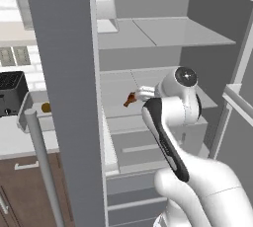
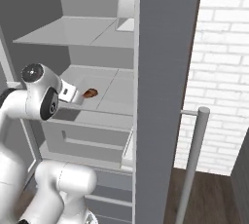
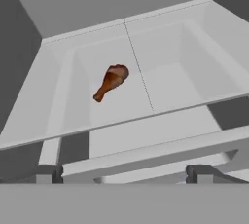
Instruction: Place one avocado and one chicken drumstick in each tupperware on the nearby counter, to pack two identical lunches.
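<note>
Claw (image 3: 121, 172) is standing spread wide w/ nothing between its tips, hovering in front of the open fridge, apart from the chicken drumstick (image 3: 111, 83). Drumstick is lying alone on the middle fridge shelf (image 3: 194, 72), fat end toward the back, bone end pointing at the claw. Arm (image 1: 170, 137) is reaching in past the fridge door (image 1: 69, 97). Off to the left, an avocado (image 1: 46, 107) is sitting in a tupperware on the counter (image 1: 20, 139) nr the black toaster (image 1: 12, 93).
</note>
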You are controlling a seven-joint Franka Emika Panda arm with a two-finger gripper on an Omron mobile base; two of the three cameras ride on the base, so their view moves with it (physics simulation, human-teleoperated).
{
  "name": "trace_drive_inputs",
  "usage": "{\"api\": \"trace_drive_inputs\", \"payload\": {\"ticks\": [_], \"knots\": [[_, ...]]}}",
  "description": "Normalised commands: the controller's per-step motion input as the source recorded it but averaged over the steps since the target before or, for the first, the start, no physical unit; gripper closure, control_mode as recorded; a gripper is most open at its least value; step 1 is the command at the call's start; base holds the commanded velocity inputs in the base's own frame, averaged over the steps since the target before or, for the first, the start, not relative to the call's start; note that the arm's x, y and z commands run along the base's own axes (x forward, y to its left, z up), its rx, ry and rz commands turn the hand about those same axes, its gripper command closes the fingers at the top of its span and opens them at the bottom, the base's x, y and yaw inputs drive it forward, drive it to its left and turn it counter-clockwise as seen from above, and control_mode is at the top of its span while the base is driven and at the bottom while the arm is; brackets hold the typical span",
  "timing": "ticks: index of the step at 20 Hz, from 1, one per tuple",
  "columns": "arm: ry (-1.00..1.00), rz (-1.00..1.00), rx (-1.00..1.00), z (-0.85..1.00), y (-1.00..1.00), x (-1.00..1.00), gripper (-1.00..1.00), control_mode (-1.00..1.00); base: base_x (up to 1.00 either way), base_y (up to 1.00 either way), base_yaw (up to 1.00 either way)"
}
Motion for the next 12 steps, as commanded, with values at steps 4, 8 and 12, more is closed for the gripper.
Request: {"api": "trace_drive_inputs", "payload": {"ticks": [4, 8, 12], "knots": [[0.04, -0.05, -0.09, -0.29, 0.02, 0.70, -1.00, -1.00, 0.00, 0.00, 0.00], [0.05, -0.02, 0.00, -0.16, 0.02, 0.67, -1.00, -1.00, 0.00, 0.00, 0.00], [0.06, 0.00, 0.00, -0.04, 0.00, 0.72, -1.00, -1.00, 0.00, 0.00, 0.00]]}}
